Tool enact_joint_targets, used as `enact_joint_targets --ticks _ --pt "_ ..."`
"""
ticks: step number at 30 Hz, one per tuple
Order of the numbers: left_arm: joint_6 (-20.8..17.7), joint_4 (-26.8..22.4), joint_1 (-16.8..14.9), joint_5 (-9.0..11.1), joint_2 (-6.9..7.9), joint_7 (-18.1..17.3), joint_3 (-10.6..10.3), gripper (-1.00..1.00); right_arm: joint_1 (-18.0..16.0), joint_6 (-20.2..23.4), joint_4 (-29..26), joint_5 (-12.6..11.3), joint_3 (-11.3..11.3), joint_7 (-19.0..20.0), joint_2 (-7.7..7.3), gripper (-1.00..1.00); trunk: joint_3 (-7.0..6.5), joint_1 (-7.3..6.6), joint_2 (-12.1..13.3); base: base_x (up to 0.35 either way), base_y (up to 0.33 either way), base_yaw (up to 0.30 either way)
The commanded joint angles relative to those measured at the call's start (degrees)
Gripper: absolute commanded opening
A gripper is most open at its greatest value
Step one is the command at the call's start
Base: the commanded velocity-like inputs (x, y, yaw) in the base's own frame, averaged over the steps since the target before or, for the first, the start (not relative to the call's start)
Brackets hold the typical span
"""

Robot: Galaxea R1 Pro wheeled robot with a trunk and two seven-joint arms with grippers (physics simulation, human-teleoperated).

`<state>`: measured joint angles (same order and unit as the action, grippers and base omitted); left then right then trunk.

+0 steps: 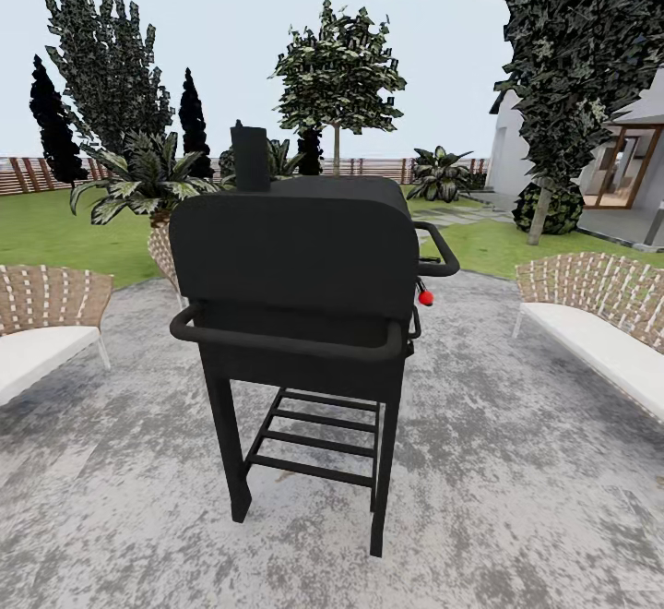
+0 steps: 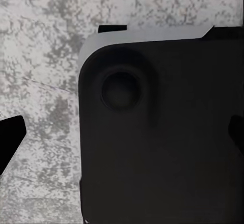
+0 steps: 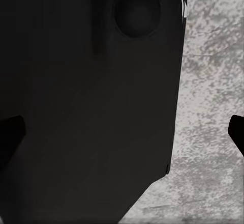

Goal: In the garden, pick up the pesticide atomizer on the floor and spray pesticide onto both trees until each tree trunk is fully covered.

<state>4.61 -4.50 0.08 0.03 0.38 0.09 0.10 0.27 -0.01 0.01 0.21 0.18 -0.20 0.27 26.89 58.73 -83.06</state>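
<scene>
- Paving of grey mottled stone takes the foreground of the head view, with a black grill standing square ahead on it and a red knob at its side. Woven chairs flank it. Beyond lies the lawn, the slat fence and a leafy tree with a thin pale trunk. I see no atomizer anywhere here, so I cannot say which way it lies from either pair of jaws, how its long axis runs, or which arm is nearer.
- Left wrist view: dark fingertips sit at both edges — jaws spread wide, nothing between them but a dark robot panel over paving.
- Right wrist view: fingertips again at both edges — wide and empty, above the same kind of dark panel.
- Judgement: the robot is standing still; the grill blocks the straight way to the grass.
</scene>
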Motion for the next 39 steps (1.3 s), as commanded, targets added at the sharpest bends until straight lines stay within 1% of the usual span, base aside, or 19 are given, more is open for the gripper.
enact_joint_targets --ticks 1,6,12,22,23,26,29,39 --pt "0.46 -0.36 0.01 -0.02 0.02 0.02 0.0 1.0 -0.01 0.0 -0.02 0.05 0.05 -0.05 0.02 1.0 0.04 0.0 -0.02 0.0 0.0 0.0" --pt "2.06 -1.98 -0.01 -0.18 0.07 0.0 -0.01 1.0 -0.01 -0.05 -0.28 0.27 0.03 -0.08 -0.07 1.0 0.04 0.0 -0.02 0.0 0.0 0.0" --pt "3.99 -3.92 -0.22 -0.37 0.35 0.02 -0.01 1.0 -0.01 -0.04 -2.11 0.31 0.01 -0.08 -0.36 1.0 0.04 0.0 -0.02 0.0 0.0 0.0" --pt "7.2 -7.17 -3.22 -3.32 0.09 0.01 -0.01 1.0 -0.01 -0.11 -5.33 -0.09 -0.21 0.32 -0.6 1.0 0.04 0.0 -0.02 0.0 0.0 0.0" --pt "18.0 -23.61 -5.37 -3.7 0.1 0.0 -0.01 1.0 -0.01 -0.37 -24.45 -0.17 -0.26 0.34 -0.61 1.0 0.04 0.0 -0.02 0.0 0.0 0.0" --pt "18.81 -23.77 -5.95 -3.76 0.24 0.01 0.02 1.0 -0.01 -1.63 -26.04 -0.32 -0.36 0.36 -0.56 1.0 0.04 0.0 -0.02 0.0 0.0 0.0" --pt "19.23 -23.94 -6.23 -3.81 0.21 0.0 0.05 1.0 -0.01 -3.79 -26.78 -0.33 -0.42 0.33 -0.54 1.0 0.04 0.0 -0.02 0.0 0.0 0.0" --pt "19.3 -23.48 -6.38 -3.69 0.28 0.06 0.19 1.0 -0.01 -4.88 -26.99 0.03 -0.44 0.07 -0.43 1.0 0.04 0.0 -0.02 0.0 0.0 0.0"
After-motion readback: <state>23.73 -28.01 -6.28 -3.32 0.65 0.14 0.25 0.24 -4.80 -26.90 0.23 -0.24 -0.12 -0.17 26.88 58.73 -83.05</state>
